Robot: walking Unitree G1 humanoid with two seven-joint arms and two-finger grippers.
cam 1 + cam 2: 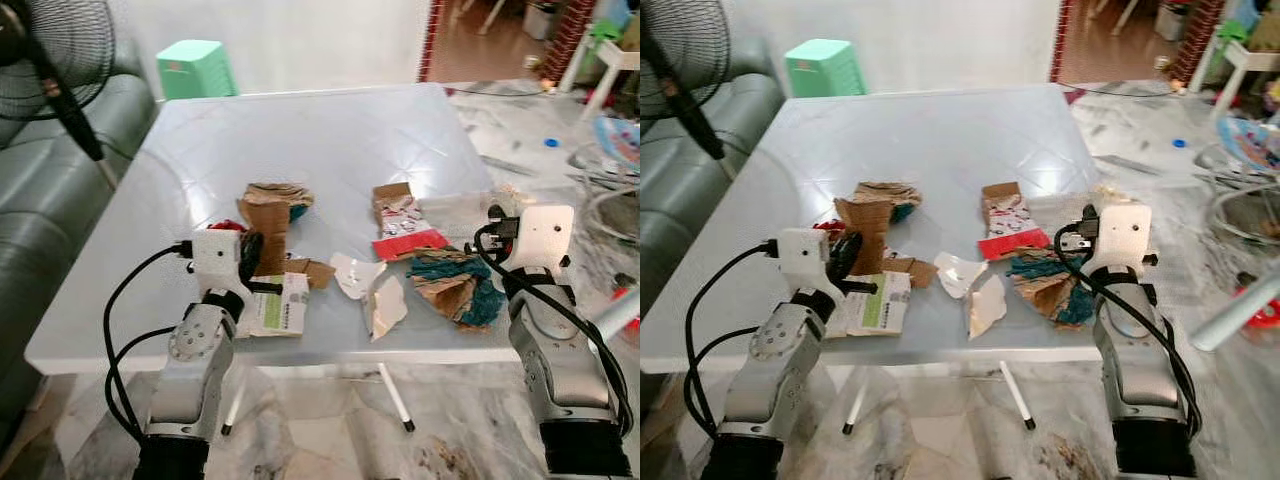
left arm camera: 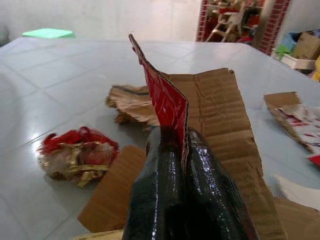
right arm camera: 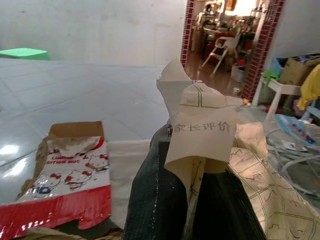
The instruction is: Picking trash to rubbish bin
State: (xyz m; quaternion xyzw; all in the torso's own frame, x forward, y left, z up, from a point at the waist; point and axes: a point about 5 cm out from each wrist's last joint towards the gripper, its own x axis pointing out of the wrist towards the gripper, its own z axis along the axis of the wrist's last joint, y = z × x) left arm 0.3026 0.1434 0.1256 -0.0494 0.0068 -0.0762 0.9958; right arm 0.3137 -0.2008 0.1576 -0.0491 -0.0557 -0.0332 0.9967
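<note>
Both jaws are clamped: the left gripper (image 2: pixel 182 150) pinches a red scrap (image 2: pixel 162 95), the right gripper (image 3: pixel 192 165) a paper scrap (image 3: pixel 200 132), lower frame; lift both straight up — litter stays on the table (image 1: pixel 330 140); no bin in sight.

A pale, glossy square surface (image 1: pixel 320 130) on thin white legs carries a scatter of torn packaging across its near half. Toward the left lie a brown cardboard piece (image 1: pixel 268 215), a crumpled red and gold wrapper (image 2: pixel 77 155), and a white and green printed carton (image 1: pixel 278 305) at the near edge. In the middle rest two torn white scraps (image 1: pixel 375 290). To the right lie a red and white cartoon box flap (image 1: pixel 405 225), a sheet of pale paper (image 1: pixel 460 212) beside it, and a heap of teal and brown torn cardboard (image 1: pixel 455 282) near the edge.
</note>
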